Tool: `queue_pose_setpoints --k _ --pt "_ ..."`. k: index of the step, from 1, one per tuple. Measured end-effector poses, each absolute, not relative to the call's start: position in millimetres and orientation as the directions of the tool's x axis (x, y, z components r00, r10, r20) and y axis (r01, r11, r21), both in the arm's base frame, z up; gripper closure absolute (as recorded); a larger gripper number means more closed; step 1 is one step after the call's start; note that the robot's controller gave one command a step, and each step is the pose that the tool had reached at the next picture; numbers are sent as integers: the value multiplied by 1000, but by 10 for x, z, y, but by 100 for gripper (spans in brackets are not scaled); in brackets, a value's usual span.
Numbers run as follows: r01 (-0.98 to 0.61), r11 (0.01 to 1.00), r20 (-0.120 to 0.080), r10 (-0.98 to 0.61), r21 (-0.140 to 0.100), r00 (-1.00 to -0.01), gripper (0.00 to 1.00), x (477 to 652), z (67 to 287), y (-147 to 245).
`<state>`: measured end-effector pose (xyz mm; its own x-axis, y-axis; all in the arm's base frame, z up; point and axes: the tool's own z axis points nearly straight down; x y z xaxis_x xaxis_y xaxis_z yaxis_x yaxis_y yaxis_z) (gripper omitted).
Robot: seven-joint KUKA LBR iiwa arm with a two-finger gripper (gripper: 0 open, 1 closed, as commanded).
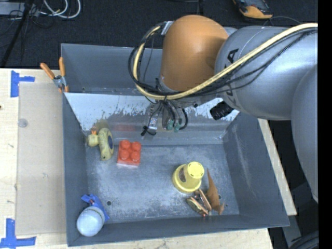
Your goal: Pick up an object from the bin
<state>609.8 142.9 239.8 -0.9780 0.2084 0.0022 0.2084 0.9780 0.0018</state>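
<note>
As I hang near the red block [128, 153], I cannot tell if my fingers [168, 122] are open or shut.

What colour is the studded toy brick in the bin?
The brick is orange-red, seen best in the camera view.

Dark floor [104, 19] lies beyond, with looped cables [59, 1] at top left.

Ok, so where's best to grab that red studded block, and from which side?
Probably from straight above, closing on the flat far and near walls of the red block. It lies flat, studs up; the yellow toy sits close beside it on the view's left, so that side looks tighter.
</note>
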Motion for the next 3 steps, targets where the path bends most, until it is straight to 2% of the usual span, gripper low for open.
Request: queue_pose_setpoints --k 1,2,3 --pt "209 978 6 209 0 -978 100 6088 2378 1427" --pt "32 999 0 32 -1 -999 100 6012 2208 1683" --pt "-160 987 5 -160 4 -987 100 5943 1917 1775"
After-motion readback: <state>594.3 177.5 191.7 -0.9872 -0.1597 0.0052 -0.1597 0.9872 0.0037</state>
